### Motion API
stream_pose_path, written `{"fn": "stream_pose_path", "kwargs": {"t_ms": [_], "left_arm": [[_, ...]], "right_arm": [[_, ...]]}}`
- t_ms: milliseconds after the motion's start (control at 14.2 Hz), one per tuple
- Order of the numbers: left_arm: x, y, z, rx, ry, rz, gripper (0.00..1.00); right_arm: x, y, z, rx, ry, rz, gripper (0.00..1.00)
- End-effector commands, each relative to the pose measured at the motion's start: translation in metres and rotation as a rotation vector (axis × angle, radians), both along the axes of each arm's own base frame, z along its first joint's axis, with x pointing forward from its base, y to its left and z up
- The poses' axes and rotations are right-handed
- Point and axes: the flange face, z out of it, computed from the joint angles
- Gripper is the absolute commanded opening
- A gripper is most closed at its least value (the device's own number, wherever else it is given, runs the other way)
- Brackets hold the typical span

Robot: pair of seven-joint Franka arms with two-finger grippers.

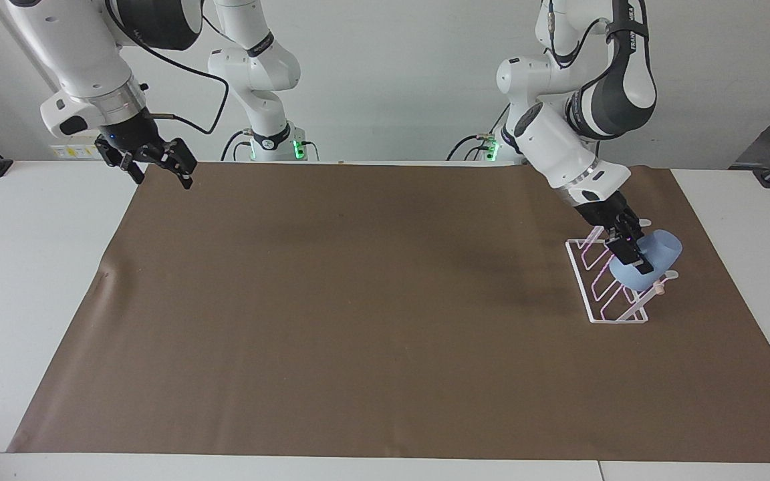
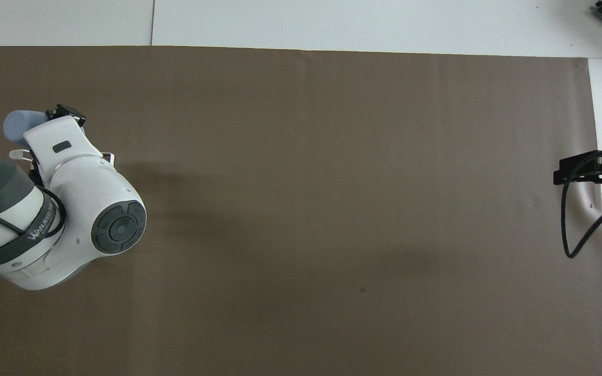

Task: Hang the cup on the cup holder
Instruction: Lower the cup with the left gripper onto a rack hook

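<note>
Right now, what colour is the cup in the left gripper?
Light blue cup, matte and plain, shut in the left gripper; clearest in the facing view.

Facing view: you look from high across the table toward both arm bases, mid-distance, whole brown mat in frame. Overhead view: steeply down from the robots' end, closer. Both share the mat, turned half round.

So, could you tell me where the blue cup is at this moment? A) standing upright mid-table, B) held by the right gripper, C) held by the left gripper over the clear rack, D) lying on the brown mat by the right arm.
C: the left gripper is shut on the cup, tilted over the cup holder.
</note>
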Motion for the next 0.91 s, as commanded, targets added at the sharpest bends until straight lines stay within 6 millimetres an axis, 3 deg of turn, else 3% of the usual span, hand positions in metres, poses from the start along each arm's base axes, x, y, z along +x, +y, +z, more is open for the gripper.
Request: {"fn": "stream_pose_path", "kwargs": {"t_ms": [0, 492, 773, 844], "left_arm": [[-0.004, 0.013, -0.009, -0.012, -0.005, -0.015, 0.00], [-0.011, 0.016, -0.024, -0.028, 0.018, -0.030, 0.00], [-0.012, 0.015, -0.025, -0.036, 0.010, -0.022, 0.15], [-0.012, 0.015, -0.025, -0.039, 0.008, -0.020, 0.31]], "right_arm": [[-0.003, 0.004, -0.001, -0.010, 0.009, -0.005, 1.00], [-0.003, 0.004, -0.001, -0.009, 0.009, -0.005, 1.00], [-0.003, 0.004, -0.001, -0.009, 0.009, -0.005, 1.00], [-0.003, 0.004, -0.001, -0.009, 0.009, -0.005, 1.00]]}}
